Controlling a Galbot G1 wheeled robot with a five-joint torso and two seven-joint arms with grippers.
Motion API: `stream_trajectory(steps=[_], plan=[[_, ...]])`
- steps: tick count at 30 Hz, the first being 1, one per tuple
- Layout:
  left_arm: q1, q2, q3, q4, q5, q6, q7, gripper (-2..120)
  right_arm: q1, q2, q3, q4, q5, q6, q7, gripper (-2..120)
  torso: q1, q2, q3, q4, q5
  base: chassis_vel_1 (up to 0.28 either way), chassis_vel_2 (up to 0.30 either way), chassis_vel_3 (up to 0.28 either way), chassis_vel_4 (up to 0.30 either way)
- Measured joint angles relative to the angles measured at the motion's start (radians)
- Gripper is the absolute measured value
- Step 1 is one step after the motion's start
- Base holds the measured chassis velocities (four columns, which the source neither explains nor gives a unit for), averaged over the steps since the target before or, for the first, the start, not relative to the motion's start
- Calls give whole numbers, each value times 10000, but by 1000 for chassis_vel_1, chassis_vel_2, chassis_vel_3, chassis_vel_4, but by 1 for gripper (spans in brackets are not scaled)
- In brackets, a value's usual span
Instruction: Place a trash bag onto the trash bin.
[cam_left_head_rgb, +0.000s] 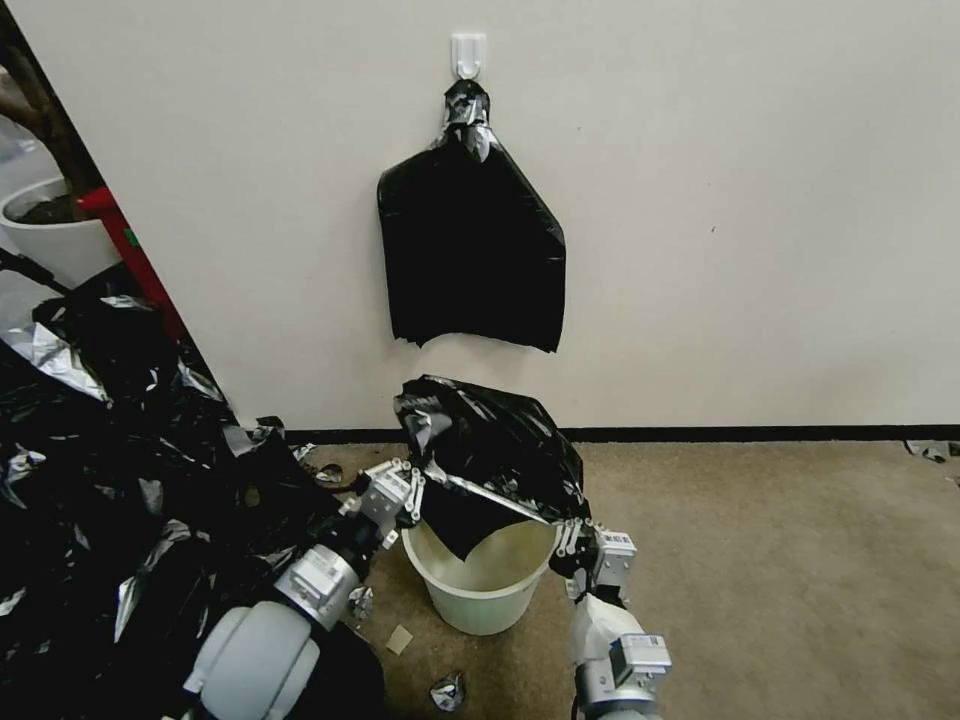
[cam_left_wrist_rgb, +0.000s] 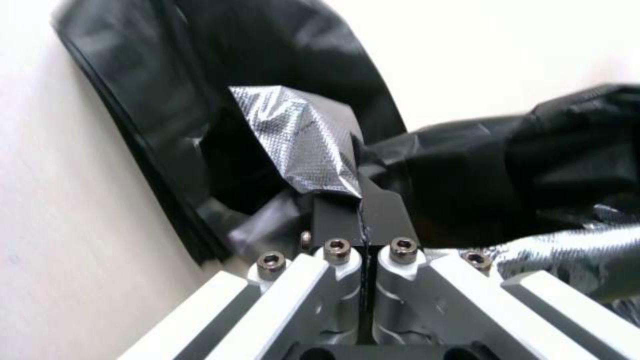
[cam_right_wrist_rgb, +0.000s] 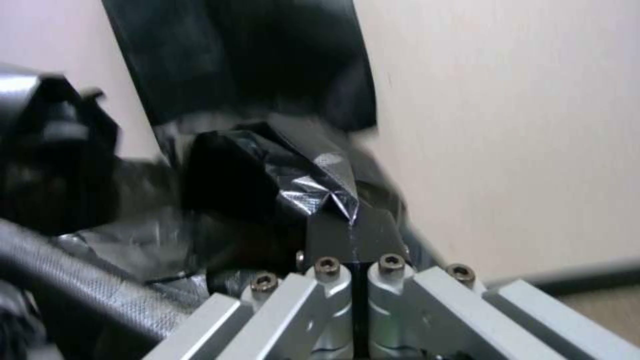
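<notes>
Trash bag (cam_left_head_rgb: 495, 440) pinched taut between clenched left hand (cam_left_head_rgb: 418, 478) and right hand (cam_left_head_rgb: 562, 535), stretched above trash bin (cam_left_head_rgb: 485, 590) to open its mouth over the rim.

The trash bag (cam_left_head_rgb: 495, 440), thin glossy black plastic with silvery creases, hangs bunched above the trash bin (cam_left_head_rgb: 487, 590), one flap dipping inside its rim. The bin, round and cream-white, stands upright on the carpet near the wall.
</notes>
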Motion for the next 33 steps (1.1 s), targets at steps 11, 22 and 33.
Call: stream_trajectory(steps=[11,22,33], plan=[[-369,883,-789,-1196,-851,791,859,0,-23,-304,12,1439,71,-929,-561,0,0,-1,0,2,-23,0,0,0,0],[-945,1164,-820,-821,-872,955,1516,0,-159,-282,-249,1481,502,-1653,149,0,0,0,0,1,-26,0,0,0,0],[-197,-455,255,1051,305,-66,684,0,195,-221,119,10,-121,-1261,354,0,0,0,0,2,-28,0,0,0,0]])
